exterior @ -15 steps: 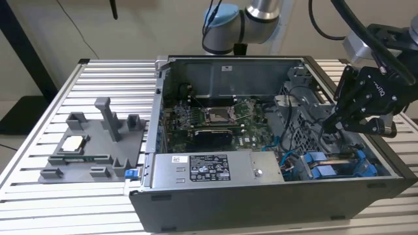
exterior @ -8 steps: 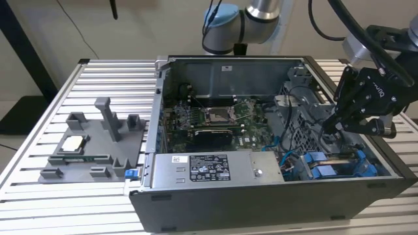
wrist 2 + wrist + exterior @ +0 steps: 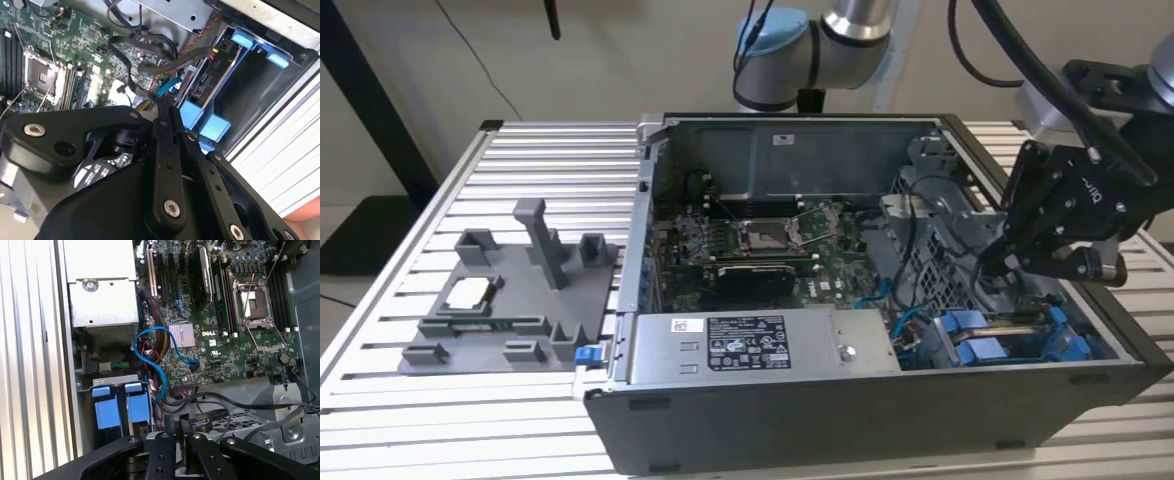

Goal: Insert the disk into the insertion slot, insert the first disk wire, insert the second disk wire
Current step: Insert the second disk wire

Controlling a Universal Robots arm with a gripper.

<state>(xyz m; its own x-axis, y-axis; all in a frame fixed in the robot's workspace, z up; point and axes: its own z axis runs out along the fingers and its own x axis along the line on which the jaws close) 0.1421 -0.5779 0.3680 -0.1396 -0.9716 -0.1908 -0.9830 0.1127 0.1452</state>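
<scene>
Insertion slot [image 3: 260,85] mouth open – black cables [image 3: 150,55] drape beside it, possibly crowding tool [image 3: 1007,262] path.

Small print, not legible: a black-and-white label [image 3: 747,343] on the top face of the power-supply box [image 3: 854,335], plus, beyond that box, white lettering [image 3: 208,333] and small white stickers [image 3: 214,343] on the green motherboard [image 3: 225,360].

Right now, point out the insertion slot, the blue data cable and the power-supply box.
insertion slot [image 3: 260,85], second wrist view, dark bay floor between blue rails.
blue data cable [image 3: 150,335], first wrist view, top of its loop.
power-supply box [image 3: 761,345], exterior view, labelled top face.
</scene>
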